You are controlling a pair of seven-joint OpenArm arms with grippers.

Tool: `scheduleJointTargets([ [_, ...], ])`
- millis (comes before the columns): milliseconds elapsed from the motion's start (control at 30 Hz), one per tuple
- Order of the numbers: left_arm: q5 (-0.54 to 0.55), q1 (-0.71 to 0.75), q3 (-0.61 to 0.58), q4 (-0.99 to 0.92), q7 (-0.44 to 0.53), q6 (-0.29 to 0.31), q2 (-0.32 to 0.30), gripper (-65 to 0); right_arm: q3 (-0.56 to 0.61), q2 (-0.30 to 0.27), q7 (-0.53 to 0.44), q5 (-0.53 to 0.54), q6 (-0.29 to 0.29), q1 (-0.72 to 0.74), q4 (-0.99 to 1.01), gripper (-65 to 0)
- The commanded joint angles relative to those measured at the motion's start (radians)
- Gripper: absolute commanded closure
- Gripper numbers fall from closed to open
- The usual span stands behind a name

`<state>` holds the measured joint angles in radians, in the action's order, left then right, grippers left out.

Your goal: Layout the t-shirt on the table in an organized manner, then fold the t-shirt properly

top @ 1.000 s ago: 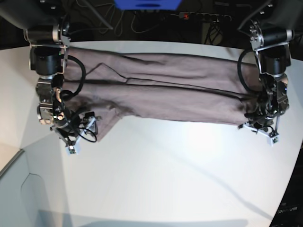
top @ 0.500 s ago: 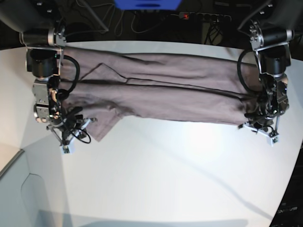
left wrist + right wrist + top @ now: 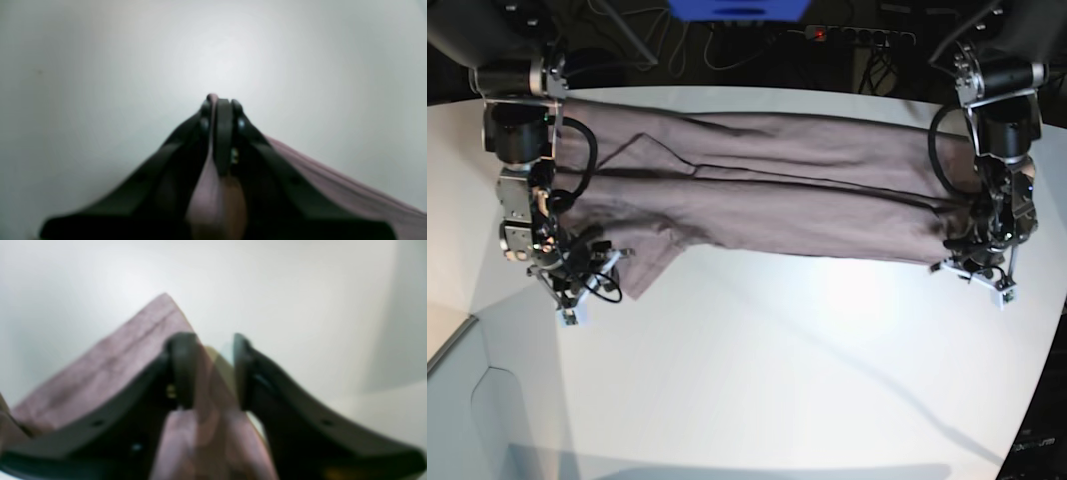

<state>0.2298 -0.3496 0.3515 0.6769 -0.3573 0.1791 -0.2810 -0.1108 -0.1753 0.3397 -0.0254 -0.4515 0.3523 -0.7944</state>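
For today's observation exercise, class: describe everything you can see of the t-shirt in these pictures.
The t-shirt is a plain mauve-grey, soft cloth. It lies stretched in a long, doubled band across the far part of the white table, with creases running along it and one corner flap hanging toward the near side. The left gripper is shut on one end. At the other end, cloth lies between the right gripper's parted jaws.
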Motion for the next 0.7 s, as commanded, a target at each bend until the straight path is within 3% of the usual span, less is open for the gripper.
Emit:
scheduleJointTargets([
  [0, 0.003, -0.024, 0.001, 0.017, 0.013, -0.003, -0.014, 0.0, -0.002, -0.008, -0.009, 0.005, 0.000, 0.000, -0.052, -24.6],
  [167, 0.003, -0.024, 0.001, 0.017, 0.013, -0.003, -0.014, 0.0, -0.002, 0.015, -0.009, 0.006, 0.000, -0.077, -0.219, -29.0],
  [667, 0.003, -0.024, 0.001, 0.017, 0.013, -0.003, -0.013, 0.0, 0.079, 0.021, -0.012, 0.005, 0.004, -0.062, -0.084, -29.1],
])
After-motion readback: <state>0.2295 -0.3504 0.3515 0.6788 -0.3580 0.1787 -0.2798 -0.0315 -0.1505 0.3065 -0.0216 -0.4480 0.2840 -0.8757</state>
